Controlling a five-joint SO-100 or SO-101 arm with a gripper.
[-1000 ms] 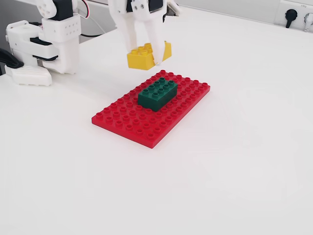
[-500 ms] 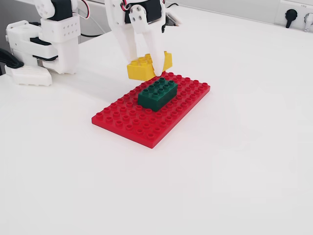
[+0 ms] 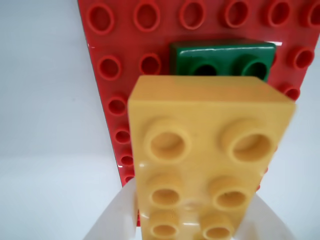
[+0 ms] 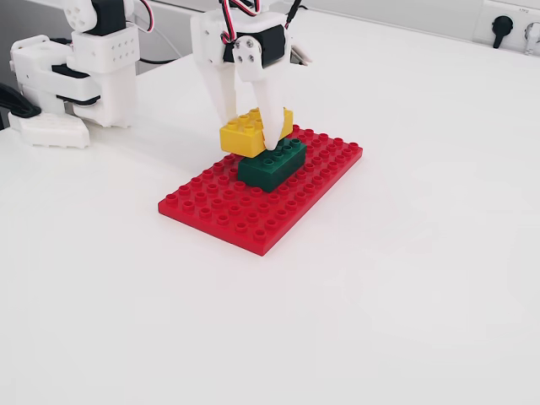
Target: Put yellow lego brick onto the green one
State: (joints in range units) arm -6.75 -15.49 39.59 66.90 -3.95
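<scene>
The gripper (image 4: 251, 135) is clamped on the yellow lego brick (image 4: 245, 128), with one white finger on each long side of it. In the fixed view the yellow brick sits just over the far end of the green brick (image 4: 272, 164), and its lower edge seems to touch the green studs or hang barely above them; I cannot tell which. It is shifted toward the back, so the near part of the green brick is not covered. In the wrist view the yellow lego brick (image 3: 205, 160) fills the middle, and only the far end of the green brick (image 3: 222, 56) shows beyond it. The green brick stands on the red baseplate (image 4: 219, 211), which lies flat on the white table (image 4: 405, 278).

The yellow brick looks like hard, light plastic: stiff, not fragile, but with smooth sides that can slip between the fingers. I judge that the hold on the two long sides near the middle is the good one, because it keeps the brick level. To seat it, the studs must line up, and then it needs a straight push down.
</scene>
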